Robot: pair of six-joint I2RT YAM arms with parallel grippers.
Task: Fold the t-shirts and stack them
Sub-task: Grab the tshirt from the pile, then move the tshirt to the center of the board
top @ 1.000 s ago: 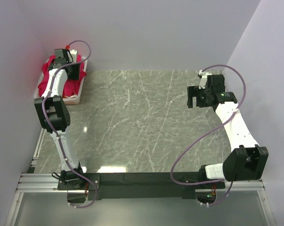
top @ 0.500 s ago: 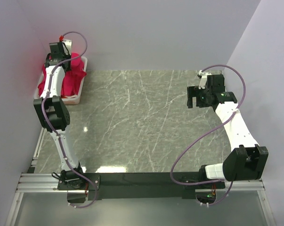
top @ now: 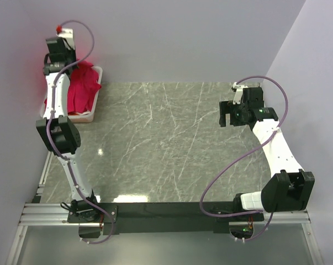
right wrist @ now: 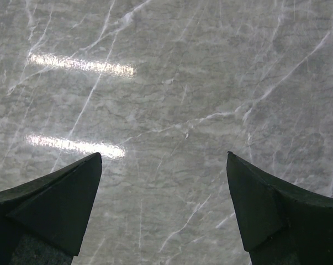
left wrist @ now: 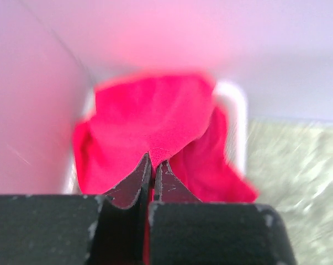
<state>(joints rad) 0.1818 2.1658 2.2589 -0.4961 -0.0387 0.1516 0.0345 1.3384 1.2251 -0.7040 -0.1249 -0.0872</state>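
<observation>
T-shirt (top: 82,88) sits clamped in left fingers (left wrist: 134,182), upper left; I should hoist it clear of bin (left wrist: 237,121); right fingers (right wrist: 56,201) splay.

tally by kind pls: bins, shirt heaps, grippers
white bin: 1
heap of red t-shirts: 1 (the shirts in it can't be counted)
grippers: 2 (left gripper, right gripper)
total: 4
</observation>
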